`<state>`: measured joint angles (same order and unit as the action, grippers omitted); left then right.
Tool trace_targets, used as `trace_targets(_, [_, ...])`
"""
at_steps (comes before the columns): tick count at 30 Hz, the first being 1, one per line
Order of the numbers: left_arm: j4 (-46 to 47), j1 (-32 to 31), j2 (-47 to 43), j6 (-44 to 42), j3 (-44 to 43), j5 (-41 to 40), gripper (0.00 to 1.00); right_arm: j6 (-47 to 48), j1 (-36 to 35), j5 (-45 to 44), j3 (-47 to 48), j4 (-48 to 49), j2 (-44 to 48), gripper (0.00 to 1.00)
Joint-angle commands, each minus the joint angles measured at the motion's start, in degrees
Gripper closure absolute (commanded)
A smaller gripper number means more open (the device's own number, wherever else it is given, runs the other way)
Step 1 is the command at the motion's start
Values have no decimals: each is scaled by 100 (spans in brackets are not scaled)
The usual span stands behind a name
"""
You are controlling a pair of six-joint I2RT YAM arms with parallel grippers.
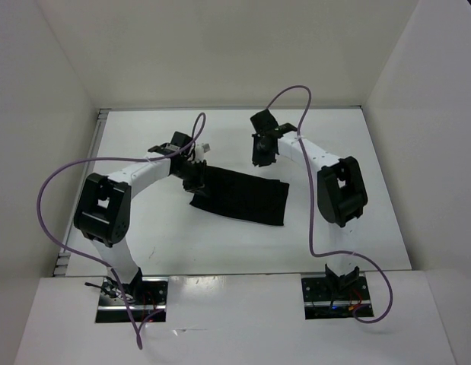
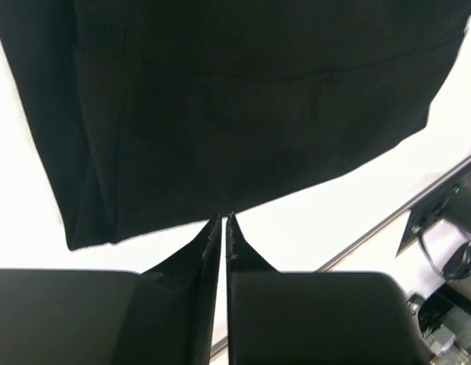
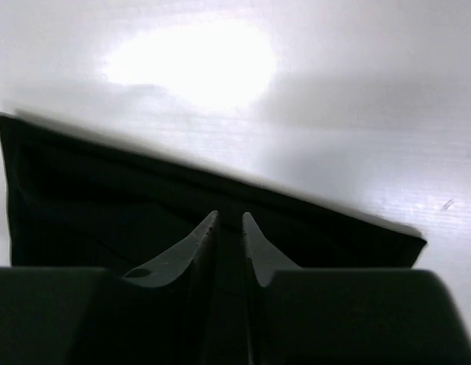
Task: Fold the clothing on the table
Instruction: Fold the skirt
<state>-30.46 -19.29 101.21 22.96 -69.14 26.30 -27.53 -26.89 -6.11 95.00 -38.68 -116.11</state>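
Clothing lies flat near the middle of the table, already doubled into a black oblong. Its long axis runs left to right across the tabletop, and the right end is tipped a little toward the arm bases. One short end points at the left arm and the other toward the right arm's side.

The left gripper sits at the left short end. In the left wrist view the gripper meets the hem, and the whole clothing spreads away from it, with stacked layers showing along one side. Its fingers are parted by only a thin slit, with white table showing through and no cloth between them.

The right gripper stands just beyond the far long edge, right of centre. In its own view the gripper is set against the fabric, with the far hem crossing behind it. Its fingers show a slightly wider gap and also hold nothing. Its height above the cloth cannot be judged.

The left arm looks the nearer to an end, so a further fold along the long axis would probably start from there
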Motion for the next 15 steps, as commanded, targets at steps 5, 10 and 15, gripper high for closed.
trace_targets(5, [268,-14,452,199,-976,93,85,-139,-35,391,-1375,-211,1345,52])
trace_targets(10, [269,-14,917,139,-1540,121,85,-516,-35,391,-2309,-272,2135,45])
trace_targets(15, [268,-14,1559,191,-2023,-178,87,-727,-35,391,-2714,-378,2418,45])
